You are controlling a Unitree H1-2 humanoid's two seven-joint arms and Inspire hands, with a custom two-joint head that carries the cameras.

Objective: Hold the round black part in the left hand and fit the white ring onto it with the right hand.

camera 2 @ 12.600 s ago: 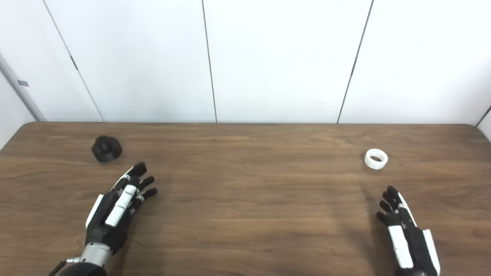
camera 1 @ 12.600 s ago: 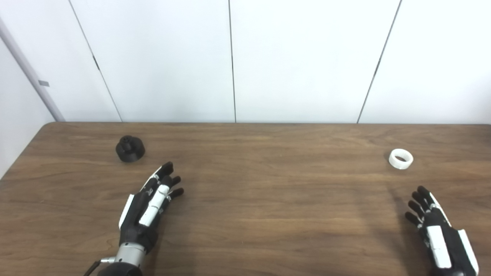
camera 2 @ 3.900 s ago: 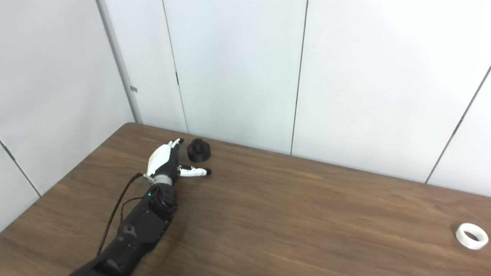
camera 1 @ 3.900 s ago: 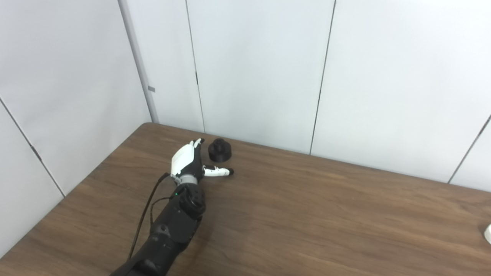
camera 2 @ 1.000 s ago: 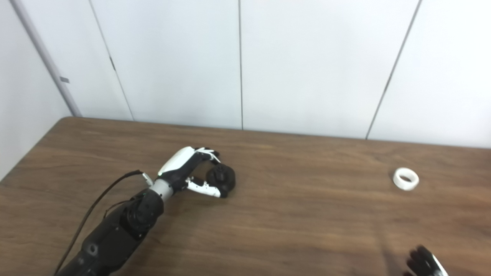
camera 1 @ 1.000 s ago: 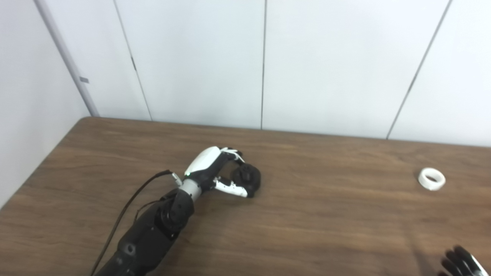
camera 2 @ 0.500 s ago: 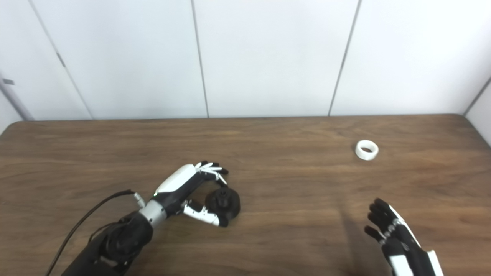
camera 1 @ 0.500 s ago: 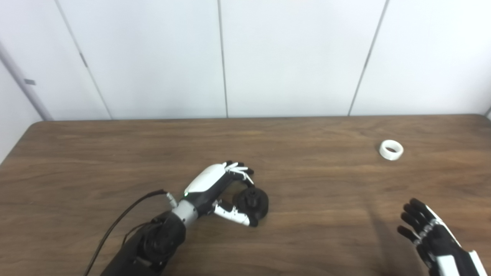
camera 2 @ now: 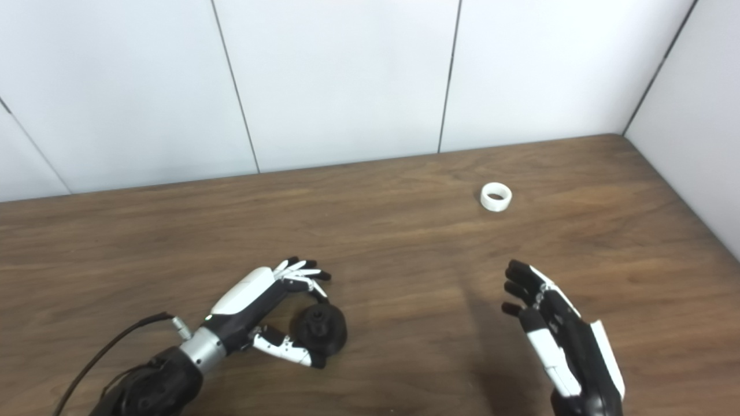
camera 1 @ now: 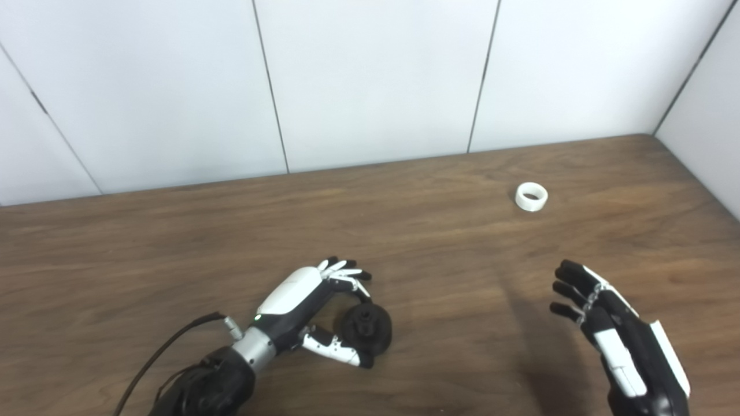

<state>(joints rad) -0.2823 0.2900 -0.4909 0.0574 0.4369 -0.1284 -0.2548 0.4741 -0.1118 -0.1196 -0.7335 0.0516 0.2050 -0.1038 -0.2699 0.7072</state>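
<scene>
Left eye view puts the round black part (camera 1: 365, 330) near the middle of the wooden table (camera 1: 144, 254), toward the near edge, with the left hand (camera 1: 300, 309) curled around it — thumb along its near side, fingers (camera 1: 341, 271) arched over its far side. Whether the part sits on the table or is lifted clear of it cannot be told. The white ring (camera 1: 531, 197) lies flat by itself toward the far right of the table, well apart from both hands. The right hand (camera 1: 615, 332) hovers at the near right, fingers spread and holding nothing — the ring lies beyond its fingertips.
</scene>
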